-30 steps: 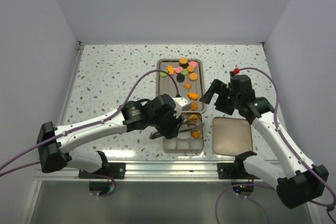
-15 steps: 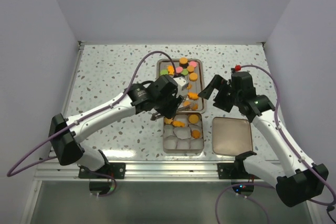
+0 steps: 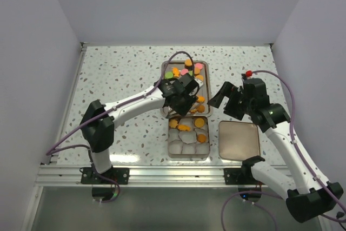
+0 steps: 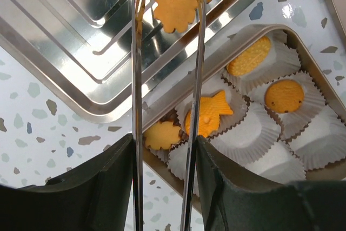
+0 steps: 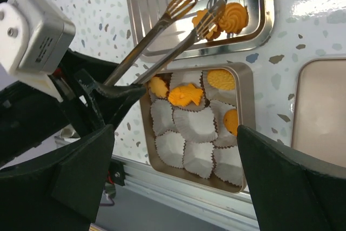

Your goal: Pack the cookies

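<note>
The left hand (image 4: 164,185) is closed on metal tongs (image 4: 137,79), whose tips stand apart over a flower-shaped cookie (image 4: 174,8) in the tray (image 4: 65,41) ahead of it, while the right hand (image 5: 175,131) hangs open, with more cookies (image 5: 185,96) in the box (image 5: 252,112) in front of it.

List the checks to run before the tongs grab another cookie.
1. Tongs held in left gripper: ok.
2. Tongs open, carrying nothing: ok.
3. Flower cookie lined up between the blades: ok.
4. Tips low enough to pinch it: cannot tell.
5. Empty cups left in box: ok.
6. Right gripper open, off the tray: ok.
</note>
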